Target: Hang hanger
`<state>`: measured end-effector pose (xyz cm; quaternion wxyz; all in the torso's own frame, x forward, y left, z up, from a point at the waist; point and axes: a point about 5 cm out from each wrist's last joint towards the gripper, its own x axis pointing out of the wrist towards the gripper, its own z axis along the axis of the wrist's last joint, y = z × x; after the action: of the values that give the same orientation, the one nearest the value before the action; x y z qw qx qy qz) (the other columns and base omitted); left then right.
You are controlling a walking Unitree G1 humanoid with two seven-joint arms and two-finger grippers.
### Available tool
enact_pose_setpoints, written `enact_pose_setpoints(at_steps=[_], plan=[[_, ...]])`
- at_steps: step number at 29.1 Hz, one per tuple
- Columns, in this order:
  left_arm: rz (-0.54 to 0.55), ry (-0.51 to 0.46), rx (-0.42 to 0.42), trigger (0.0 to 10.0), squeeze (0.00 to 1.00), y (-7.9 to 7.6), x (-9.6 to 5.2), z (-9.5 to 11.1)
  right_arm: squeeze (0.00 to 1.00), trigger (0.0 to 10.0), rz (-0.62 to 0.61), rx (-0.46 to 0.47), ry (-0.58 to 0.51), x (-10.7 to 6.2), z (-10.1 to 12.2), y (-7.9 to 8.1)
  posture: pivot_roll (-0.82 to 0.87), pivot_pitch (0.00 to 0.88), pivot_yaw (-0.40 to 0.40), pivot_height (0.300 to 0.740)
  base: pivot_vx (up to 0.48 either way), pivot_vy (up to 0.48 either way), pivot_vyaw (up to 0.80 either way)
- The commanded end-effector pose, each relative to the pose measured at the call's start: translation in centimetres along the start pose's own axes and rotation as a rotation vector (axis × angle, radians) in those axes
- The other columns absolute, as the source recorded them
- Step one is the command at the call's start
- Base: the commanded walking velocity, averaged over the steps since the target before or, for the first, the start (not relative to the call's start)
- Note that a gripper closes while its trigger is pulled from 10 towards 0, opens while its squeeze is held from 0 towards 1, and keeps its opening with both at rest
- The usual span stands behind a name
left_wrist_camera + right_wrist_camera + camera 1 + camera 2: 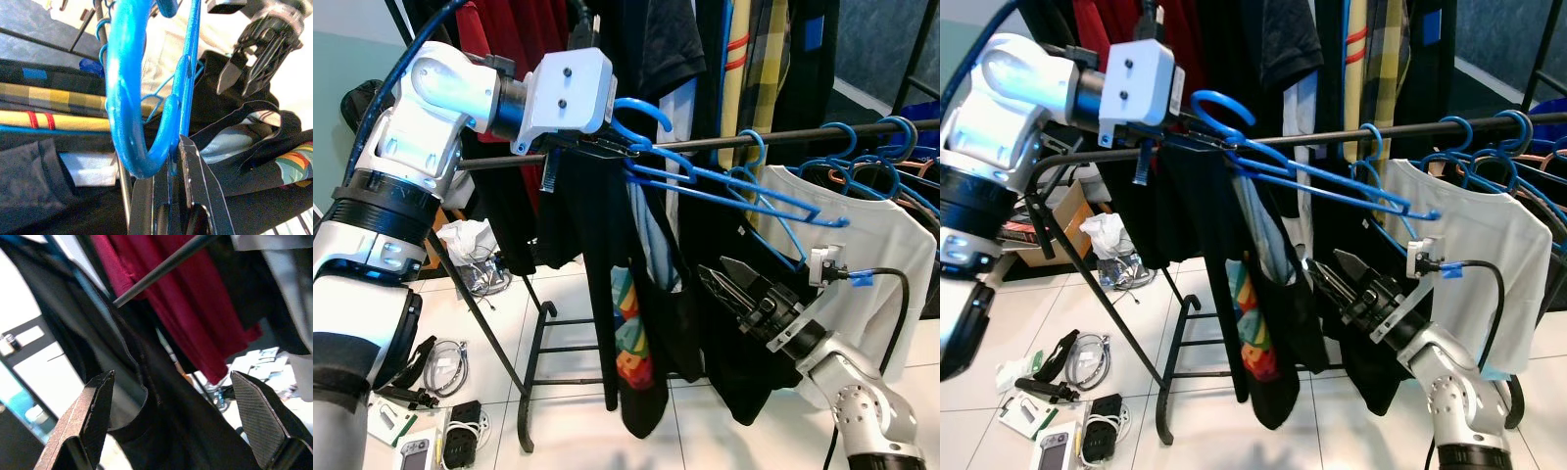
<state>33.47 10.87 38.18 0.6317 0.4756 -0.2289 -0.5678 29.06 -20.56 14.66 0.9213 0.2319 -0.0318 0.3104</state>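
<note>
A blue hanger (724, 186) carries a black garment (636, 323) with a colourful print. My left gripper (625, 150) is shut on the hanger just below its hook (641, 108), up at the black rail (803, 134). The hook curves above the rail; whether it rests on it I cannot tell. In the left wrist view the blue hook (128, 98) stands between the black fingers (200, 196). My right gripper (724, 279) is open lower down, beside the hanging black garment (166, 431), touching nothing.
Several more blue hangers (871, 166) and a white T-shirt (867, 264) hang on the rail to the right. Dark, red and yellow-plaid clothes hang behind. The rack's black leg (530, 382) stands on white tiles, with cables and small devices (445, 436) strewn at the left.
</note>
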Motion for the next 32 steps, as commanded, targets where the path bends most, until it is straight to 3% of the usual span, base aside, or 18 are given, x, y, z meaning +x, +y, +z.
enact_pose_setpoints(at_steps=[1, 5, 14, 15, 25, 32], plan=[[0.039, -0.036, 0.018, 10.0, 0.0, 0.6, -0.3, 0.9, 0.0, 10.0, -0.009, -0.005, 0.011, 0.5, -0.3, 0.1, -0.08, 0.0, 0.135, 0.74, 0.0, 0.0, 0.0], [0.039, -0.059, 0.015, 10.0, 0.0, 0.6, 0.0, 1.3, 0.0, 10.0, -0.021, -0.019, 0.043, 0.8, -0.7, 0.0, -0.08, 0.0, 0.135, 0.74, 0.0, 0.0, 0.0], [0.049, -0.079, 0.012, 10.0, 0.0, 0.6, 0.4, 1.8, 0.0, 10.0, -0.191, -0.096, 0.247, 0.5, -2.3, -2.1, -0.08, 0.0, 0.131, 0.74, 0.0, 0.0, 0.0], [0.053, -0.073, 0.01, 10.0, 0.0, 0.5, 0.3, 1.8, 0.0, 0.0, -0.23, -0.107, 0.261, 0.3, -2.3, -2.5, -0.09, 0.0, 0.13, 0.74, 0.0, 0.0, 0.0], [0.05, -0.029, -0.006, 10.0, 0.0, -0.2, 0.0, 0.9, 0.0, 0.0, -0.319, -0.1, 0.176, 0.1, -0.5, -3.8, -0.09, 0.0, 0.127, 0.74, 0.0, 0.0, 0.0], [0.049, 0.015, -0.01, 9.9, 0.0, -0.8, -0.1, -0.1, 0.0, 0.0, -0.299, -0.073, 0.14, 0.2, 0.4, -3.7, -0.1, 0.0, 0.121, 0.74, 0.0, 0.0, 0.0]])
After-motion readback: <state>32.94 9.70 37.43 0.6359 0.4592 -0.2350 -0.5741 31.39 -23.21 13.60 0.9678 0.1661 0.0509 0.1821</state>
